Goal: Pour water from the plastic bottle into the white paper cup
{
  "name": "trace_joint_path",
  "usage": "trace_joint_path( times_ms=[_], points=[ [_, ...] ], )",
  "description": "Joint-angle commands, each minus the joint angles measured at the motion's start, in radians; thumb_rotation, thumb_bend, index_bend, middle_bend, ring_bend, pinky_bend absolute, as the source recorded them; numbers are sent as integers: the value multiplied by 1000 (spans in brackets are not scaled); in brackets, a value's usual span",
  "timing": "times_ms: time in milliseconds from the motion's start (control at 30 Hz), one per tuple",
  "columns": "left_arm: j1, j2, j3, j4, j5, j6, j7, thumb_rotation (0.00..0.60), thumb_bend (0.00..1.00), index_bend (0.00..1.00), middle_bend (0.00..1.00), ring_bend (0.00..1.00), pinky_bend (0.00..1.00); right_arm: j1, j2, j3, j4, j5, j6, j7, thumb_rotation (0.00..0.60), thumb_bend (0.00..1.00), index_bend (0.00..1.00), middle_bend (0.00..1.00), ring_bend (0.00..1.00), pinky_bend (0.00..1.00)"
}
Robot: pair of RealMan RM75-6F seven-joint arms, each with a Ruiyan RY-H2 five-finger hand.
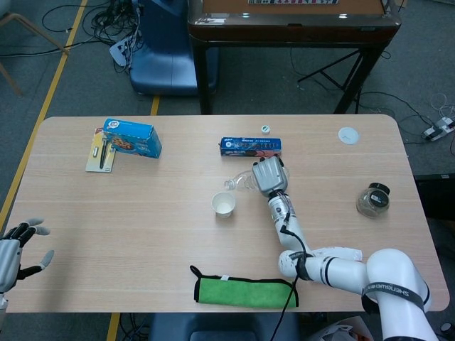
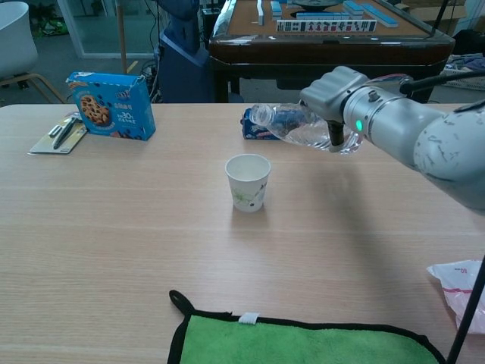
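At frame centre, the right hand (image 2: 333, 91) grips the plastic bottle (image 2: 295, 125) nearly level, mouth behind the white paper cup (image 2: 248, 181) on the counter (image 2: 114, 227). Lower left, the left hand (image 1: 14, 245) hangs empty, fingers spread.

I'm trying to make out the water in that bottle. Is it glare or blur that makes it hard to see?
Head view: sharp, with even light, but the plastic bottle is small and clear against the pale table. Chest view: it is sharper, with soft highlights on it below the right hand, and no strong glare; the water level cannot be told.
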Motion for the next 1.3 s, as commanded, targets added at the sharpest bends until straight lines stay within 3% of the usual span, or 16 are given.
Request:
trace_joint_path(
  times_ms=[33, 1300],
  points=[
    [1, 1, -1, -1, 0, 1, -3, 600, 246, 411, 267, 343, 592, 20, -8, -13, 8, 15, 5, -41, 600, 217, 598, 624, 502, 469],
    [1, 4, 1, -7, 2, 0, 5, 600, 246, 411, 267, 343, 592, 71, -5, -115, 9, 46, 77, -279, 600, 216, 598, 626, 502, 469]
  ],
)
